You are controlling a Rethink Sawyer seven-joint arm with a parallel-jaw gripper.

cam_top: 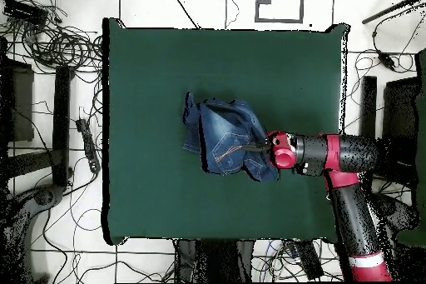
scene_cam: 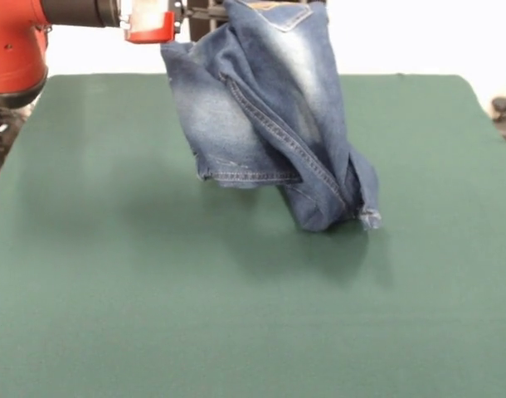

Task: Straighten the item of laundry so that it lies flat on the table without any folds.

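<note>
The jeans (scene_cam: 270, 108) are small blue denim with pale faded patches and orange stitching. They hang bunched and folded from my gripper (scene_cam: 205, 12) at the top edge of the front view. Their lower end rests on the green table (scene_cam: 153, 290) right of the middle. My gripper is shut on the jeans' upper part, and its fingers are mostly hidden by the cloth. In the overhead view the jeans (cam_top: 218, 135) lie as a crumpled heap near the middle of the table (cam_top: 150, 72), with my gripper (cam_top: 260, 144) at their right edge.
My red and black arm (cam_top: 333, 154) reaches in over the table's right edge in the overhead view. Its red body (scene_cam: 12, 41) shows at the top left of the front view. Cables (cam_top: 58, 47) and stands lie on the floor around the table.
</note>
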